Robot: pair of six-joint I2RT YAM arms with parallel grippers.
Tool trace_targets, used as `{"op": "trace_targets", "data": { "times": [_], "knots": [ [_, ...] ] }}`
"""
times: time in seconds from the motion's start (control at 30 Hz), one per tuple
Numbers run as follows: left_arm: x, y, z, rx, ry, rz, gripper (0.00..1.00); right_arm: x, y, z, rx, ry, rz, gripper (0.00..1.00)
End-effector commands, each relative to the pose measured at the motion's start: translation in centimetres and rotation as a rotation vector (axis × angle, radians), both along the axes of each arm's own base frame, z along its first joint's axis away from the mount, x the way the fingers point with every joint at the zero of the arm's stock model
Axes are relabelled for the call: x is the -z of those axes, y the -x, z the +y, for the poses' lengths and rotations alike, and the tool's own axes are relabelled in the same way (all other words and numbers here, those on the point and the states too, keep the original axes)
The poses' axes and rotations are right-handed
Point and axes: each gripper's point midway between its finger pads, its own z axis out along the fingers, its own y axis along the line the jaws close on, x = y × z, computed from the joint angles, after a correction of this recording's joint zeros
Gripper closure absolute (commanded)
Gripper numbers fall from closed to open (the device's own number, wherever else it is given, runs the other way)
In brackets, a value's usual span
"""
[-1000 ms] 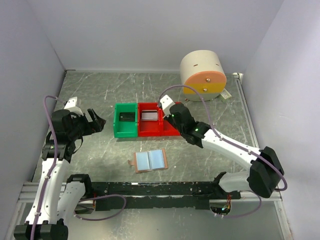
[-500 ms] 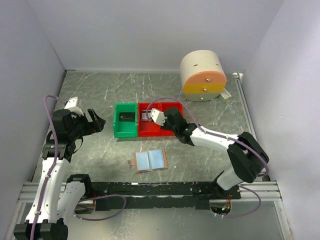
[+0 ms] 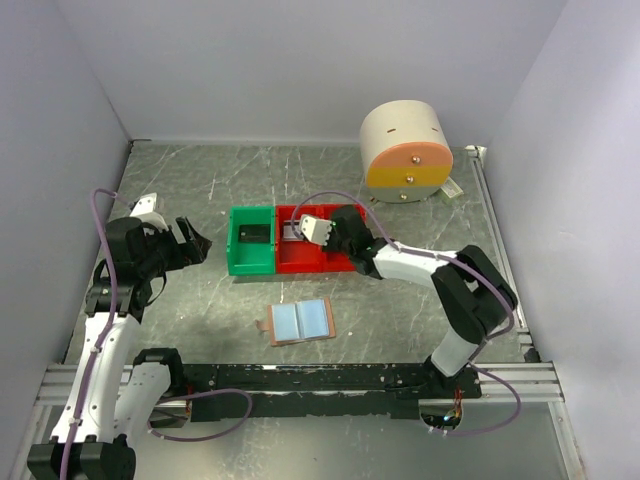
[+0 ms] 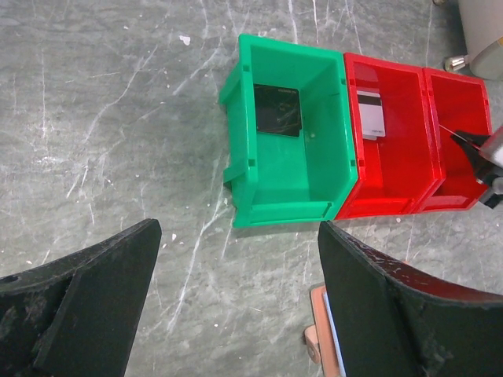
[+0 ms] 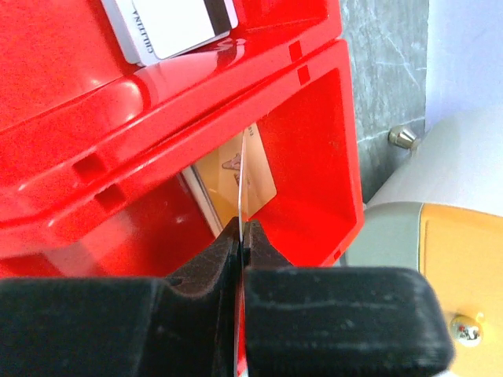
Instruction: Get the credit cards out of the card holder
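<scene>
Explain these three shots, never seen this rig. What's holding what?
Two robot arms are bolted at the near edge of a table. The wide picture looks down from above and behind them; the other two come from a camera on each wrist. On the table: an open wallet, a green bin with a dark card, two red bins, one with a silver card, and a cream drum. The left gripper is open and empty. The right gripper is shut on a gold card at the right-hand red bin.

The card holder [image 3: 300, 322] lies open on the table [image 3: 200, 180], apart from the green bin [image 3: 250, 266] and red bins [image 3: 300, 266], with the right gripper [image 3: 348, 222] over the rightmost red one.
</scene>
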Motion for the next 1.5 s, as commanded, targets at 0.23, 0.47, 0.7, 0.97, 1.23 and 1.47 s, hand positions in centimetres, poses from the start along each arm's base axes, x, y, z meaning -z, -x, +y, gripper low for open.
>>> {"op": "trace_targets", "data": {
  "times": [0.23,0.47,0.7,0.97,1.23,1.47],
  "knots": [
    [-0.9,-0.3,0.7,-0.029,-0.025,-0.049,0.08,0.5,-4.4,0.8,0.014,0.008,-0.087,0.98],
    [-0.7,-0.4,0.8,-0.034,-0.027,-0.041,0.08,2.6,-3.8,1.4,-0.035,0.018,-0.005,0.94],
    [-0.6,-0.4,0.8,-0.035,-0.028,-0.038,0.08,3.3,-3.2,0.8,-0.010,0.022,0.028,0.76],
    [-0.4,-0.5,0.7,-0.026,-0.026,-0.029,0.09,2.4,-2.7,0.4,-0.001,-0.023,0.031,0.60],
    [-0.5,-0.4,0.7,-0.028,-0.027,-0.034,0.09,1.4,-2.1,0.6,0.002,-0.088,0.033,0.58],
    [-0.5,-0.4,0.8,-0.030,-0.027,-0.036,0.09,-3.0,-2.3,1.6,0.158,-0.367,0.040,0.56]
  ]
}}
